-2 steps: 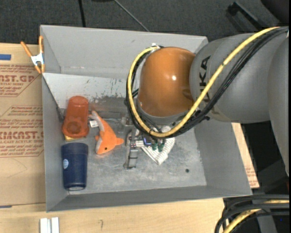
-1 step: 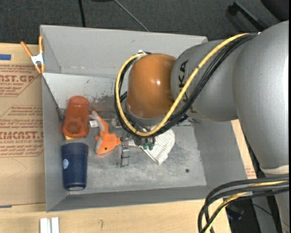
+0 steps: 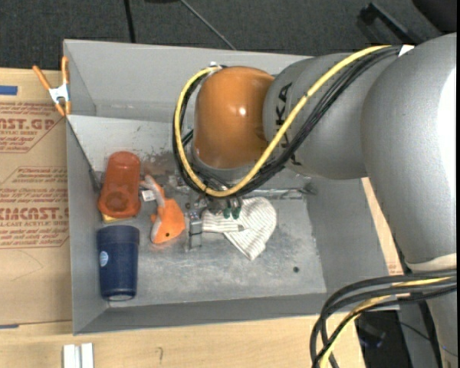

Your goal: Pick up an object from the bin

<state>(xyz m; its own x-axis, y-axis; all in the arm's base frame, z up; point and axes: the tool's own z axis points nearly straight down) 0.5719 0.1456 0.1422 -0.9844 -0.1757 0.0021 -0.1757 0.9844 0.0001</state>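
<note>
Camera view from above: a small rounded orange toy [image 3: 167,225] with a paler patch lies on the floor of the grey metal bin [image 3: 215,282], just beside the end effector [image 3: 193,227] on its view-left side. A crumpled white striped cloth [image 3: 254,225] lies on its other side. The arm reaches down from the right under its orange wrist cover [image 3: 230,121]; whether the end effector is open or closed cannot be told
</note>
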